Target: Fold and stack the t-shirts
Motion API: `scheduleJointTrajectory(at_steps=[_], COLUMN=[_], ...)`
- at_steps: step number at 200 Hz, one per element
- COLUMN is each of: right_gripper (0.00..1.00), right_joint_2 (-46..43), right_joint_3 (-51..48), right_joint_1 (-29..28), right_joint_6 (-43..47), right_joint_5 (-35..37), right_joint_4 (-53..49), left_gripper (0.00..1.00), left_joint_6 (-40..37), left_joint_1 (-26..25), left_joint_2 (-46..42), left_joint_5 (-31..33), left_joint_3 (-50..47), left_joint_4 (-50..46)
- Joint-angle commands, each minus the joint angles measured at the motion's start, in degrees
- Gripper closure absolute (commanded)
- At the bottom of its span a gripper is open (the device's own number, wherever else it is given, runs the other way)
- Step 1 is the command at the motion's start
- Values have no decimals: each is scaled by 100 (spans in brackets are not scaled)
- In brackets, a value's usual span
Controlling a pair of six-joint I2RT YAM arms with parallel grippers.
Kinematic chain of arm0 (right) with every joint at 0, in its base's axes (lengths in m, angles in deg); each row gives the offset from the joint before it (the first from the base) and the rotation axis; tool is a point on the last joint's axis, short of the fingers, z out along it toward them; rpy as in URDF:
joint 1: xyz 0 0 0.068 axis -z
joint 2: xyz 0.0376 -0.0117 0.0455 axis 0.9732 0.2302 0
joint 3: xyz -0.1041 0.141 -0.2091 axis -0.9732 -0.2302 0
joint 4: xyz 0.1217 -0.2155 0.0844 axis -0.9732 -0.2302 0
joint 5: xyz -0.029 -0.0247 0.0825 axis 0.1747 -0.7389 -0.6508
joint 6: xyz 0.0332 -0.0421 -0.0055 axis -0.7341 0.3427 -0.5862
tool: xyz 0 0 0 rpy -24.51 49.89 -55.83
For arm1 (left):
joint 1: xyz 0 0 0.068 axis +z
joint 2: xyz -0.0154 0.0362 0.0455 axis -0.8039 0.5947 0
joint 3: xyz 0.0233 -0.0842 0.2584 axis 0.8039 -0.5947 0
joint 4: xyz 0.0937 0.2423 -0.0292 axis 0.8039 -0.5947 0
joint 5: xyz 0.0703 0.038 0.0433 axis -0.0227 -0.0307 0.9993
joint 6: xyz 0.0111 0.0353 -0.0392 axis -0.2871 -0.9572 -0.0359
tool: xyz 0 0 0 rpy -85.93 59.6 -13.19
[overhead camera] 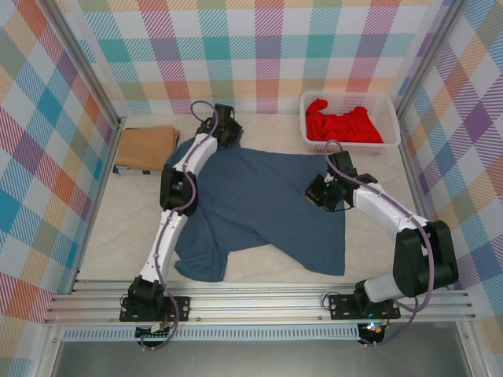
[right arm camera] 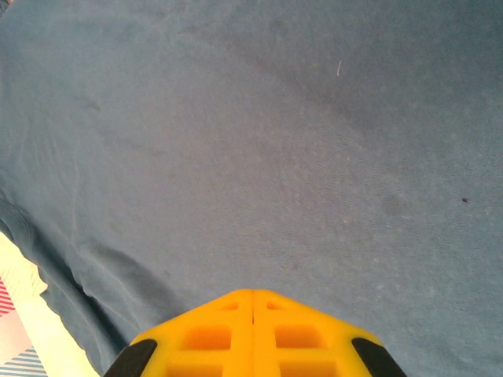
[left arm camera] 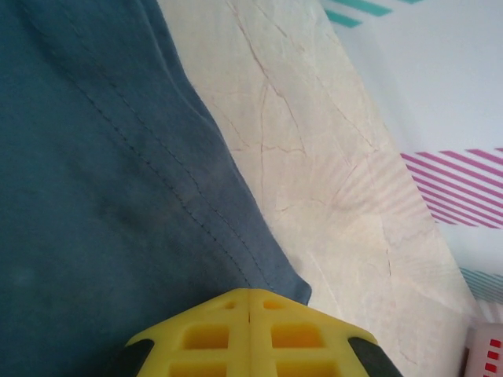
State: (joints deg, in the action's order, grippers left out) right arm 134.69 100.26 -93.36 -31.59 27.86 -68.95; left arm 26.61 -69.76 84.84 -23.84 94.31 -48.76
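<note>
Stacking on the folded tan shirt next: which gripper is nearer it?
Left. The left gripper is at the far edge of the blue shirt, just right of the tan shirt; the right gripper is farther right, across the blue shirt.

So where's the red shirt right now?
From above, the red t-shirt lies bunched inside the white basket at the far right corner of the table, beyond the spread blue t-shirt.

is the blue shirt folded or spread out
Spread out: the blue shirt lies open across the table, a sleeve sticking out at its near-left corner; no neat fold shows.
</note>
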Motion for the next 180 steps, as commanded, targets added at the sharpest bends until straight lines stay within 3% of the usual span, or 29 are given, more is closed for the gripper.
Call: scheduleJointTrajectory(at_steps=[1,81,110,119,153,180], right_gripper=[94,95,95,95,95,95], right_joint_2=[-56,-14,-50,-58,-120,-223], right_joint_3=[-50,-84,-130,-122,-118,-112], right_joint_1=[60,118,129,129,129,293], right_joint_6=[-95,-77,-40,-4,151,212], right_joint_5=[35,-9,-90,-138,-106,76], right_joint_4=[-84,-145,-120,-107,-128,-300], left_gripper=[95,95,93,89,54,52], left_joint_6=[161,-119,-300,-322,-303,-450], left_joint_1=[-22,-255,-247,-215,16,272], left_joint_2=[308,465,363,267,-297,-1024], left_joint_5=[-458,-1291,-1235,-1125,-705,-608], left_joint_3=[317,465,537,580,954,951], left_joint_4=[21,175,240,300,361,-239])
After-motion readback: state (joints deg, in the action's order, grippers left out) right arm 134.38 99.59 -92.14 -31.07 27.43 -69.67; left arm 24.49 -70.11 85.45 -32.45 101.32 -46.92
